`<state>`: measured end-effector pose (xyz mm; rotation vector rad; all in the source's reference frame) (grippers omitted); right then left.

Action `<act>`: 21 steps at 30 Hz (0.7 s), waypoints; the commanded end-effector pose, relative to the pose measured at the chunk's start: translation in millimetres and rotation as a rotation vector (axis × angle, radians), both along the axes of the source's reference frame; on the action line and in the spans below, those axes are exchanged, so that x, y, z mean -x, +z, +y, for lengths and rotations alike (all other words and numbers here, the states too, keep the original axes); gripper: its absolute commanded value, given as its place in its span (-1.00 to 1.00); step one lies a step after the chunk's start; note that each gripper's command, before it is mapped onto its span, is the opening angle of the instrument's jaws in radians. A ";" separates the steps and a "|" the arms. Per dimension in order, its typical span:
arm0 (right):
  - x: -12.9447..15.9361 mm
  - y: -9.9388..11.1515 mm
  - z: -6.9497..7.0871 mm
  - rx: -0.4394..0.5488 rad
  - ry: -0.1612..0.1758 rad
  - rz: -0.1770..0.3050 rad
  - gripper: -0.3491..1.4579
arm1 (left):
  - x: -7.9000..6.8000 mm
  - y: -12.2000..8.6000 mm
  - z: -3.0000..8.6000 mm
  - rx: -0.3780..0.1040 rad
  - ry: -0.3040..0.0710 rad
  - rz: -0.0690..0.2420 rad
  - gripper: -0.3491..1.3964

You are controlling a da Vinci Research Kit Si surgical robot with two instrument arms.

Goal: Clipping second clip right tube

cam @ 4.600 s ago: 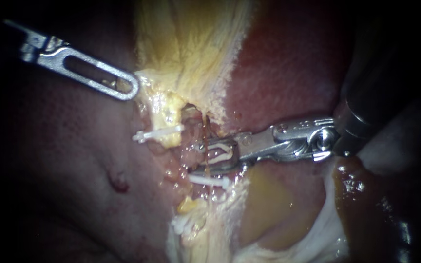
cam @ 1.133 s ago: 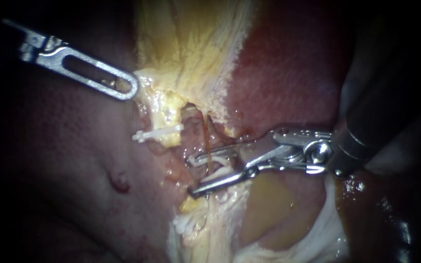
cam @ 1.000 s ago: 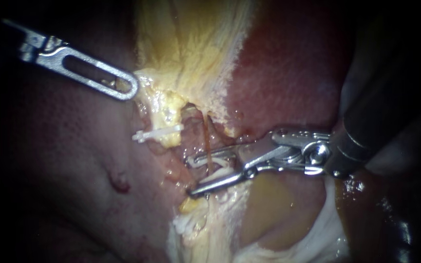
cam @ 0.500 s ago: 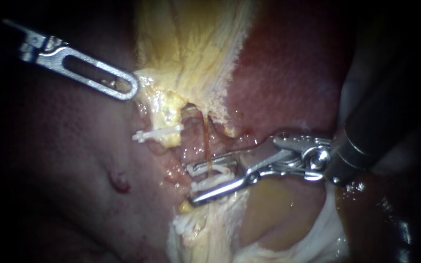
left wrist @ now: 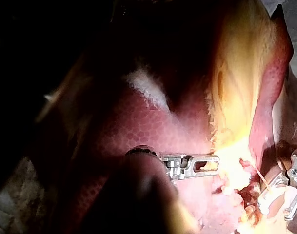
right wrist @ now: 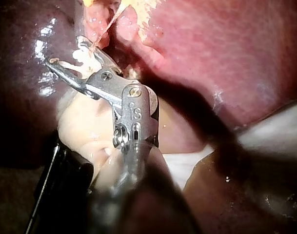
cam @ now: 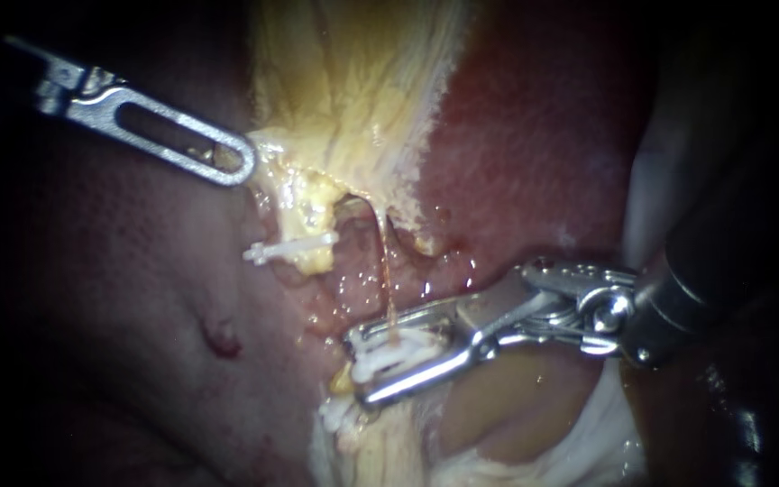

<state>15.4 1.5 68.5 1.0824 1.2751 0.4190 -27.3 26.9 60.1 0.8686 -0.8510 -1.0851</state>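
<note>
A thin pale tube runs down from the yellow gallbladder tissue into my right instrument. Its jaws stand open around a white clip that straddles the tube. In the right wrist view the same clip sits between the jaws of the right instrument. My left instrument is shut on the gallbladder's edge at the upper left, as also shows in the left wrist view. Another white clip sits on tissue left of the tube.
Red-brown liver lies right of and behind the tube, and darker liver to the left. A further white clip shows lower down in yellow-white fatty tissue. The right instrument's dark shaft fills the right side.
The right instrument has slid down along the tube and drawn slightly back to the right. Its jaws have stayed open around the white clip. The left instrument has held still.
</note>
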 end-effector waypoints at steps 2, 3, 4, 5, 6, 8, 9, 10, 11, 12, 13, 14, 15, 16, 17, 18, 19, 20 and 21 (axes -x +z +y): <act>0.0 0.1 0.0 -0.005 0.000 -0.003 -0.16 | 0.0 0.0 0.0 0.000 0.000 0.000 -1.00; 0.0 0.1 0.1 -0.006 -0.003 -0.001 -0.17 | 0.0 0.0 0.0 0.000 0.000 0.000 -1.00; 0.0 0.2 0.1 -0.011 -0.001 -0.005 -0.18 | 0.0 0.0 0.0 0.000 0.000 0.000 -1.00; 0.0 0.2 0.1 -0.010 0.002 -0.007 -0.18 | 0.0 0.0 0.0 0.000 0.000 0.000 -1.00; 0.0 0.2 0.2 -0.011 0.002 -0.006 -0.20 | 0.0 0.0 0.0 0.000 0.000 0.000 -1.00; 0.0 0.3 0.3 -0.017 0.002 -0.009 -0.27 | 0.0 0.0 0.0 0.000 0.000 0.000 -1.00; 0.1 0.3 0.4 -0.022 0.001 -0.011 -0.31 | 0.0 0.0 0.0 0.000 0.000 0.000 -1.00; 0.1 0.3 0.4 -0.028 0.001 -0.014 -0.34 | 0.0 0.0 0.0 0.000 0.000 0.000 -1.00; 0.1 0.4 0.4 -0.028 0.001 -0.013 -0.38 | 0.0 0.0 0.0 0.000 0.000 0.000 -1.00; 0.1 0.4 0.4 -0.028 0.001 -0.013 -0.43 | 0.0 0.0 0.0 0.000 0.000 0.000 -1.00; 0.1 0.4 0.5 -0.028 0.000 -0.013 -0.47 | 0.0 0.0 0.0 0.000 0.000 0.000 -1.00; 0.1 0.4 0.5 -0.028 0.000 -0.013 -0.52 | 0.0 0.0 0.0 0.000 0.000 0.000 -1.00; 0.1 0.5 0.5 -0.028 0.000 -0.013 -0.60 | 0.0 0.0 0.0 0.000 0.000 0.000 -1.00; 0.1 0.5 0.6 -0.028 0.000 -0.013 -0.67 | 0.0 0.0 0.0 0.000 0.000 0.000 -1.00; 0.2 0.5 0.6 -0.028 0.000 -0.013 -0.72 | 0.0 0.0 0.0 0.000 0.000 0.000 -1.00; 0.2 0.6 0.7 -0.028 0.000 -0.013 -0.79 | 0.0 0.0 0.0 0.000 0.000 0.000 -1.00; 0.3 0.6 0.7 -0.029 0.000 -0.013 -0.88 | 0.0 0.0 0.0 0.000 0.000 0.000 -1.00; 0.3 0.6 0.8 -0.029 -0.001 -0.012 -0.96 | 0.0 0.0 0.0 0.000 0.000 0.000 -1.00; 0.4 0.6 0.8 -0.034 -0.001 -0.015 -1.00 | 0.0 0.0 0.0 0.000 0.000 0.000 -1.00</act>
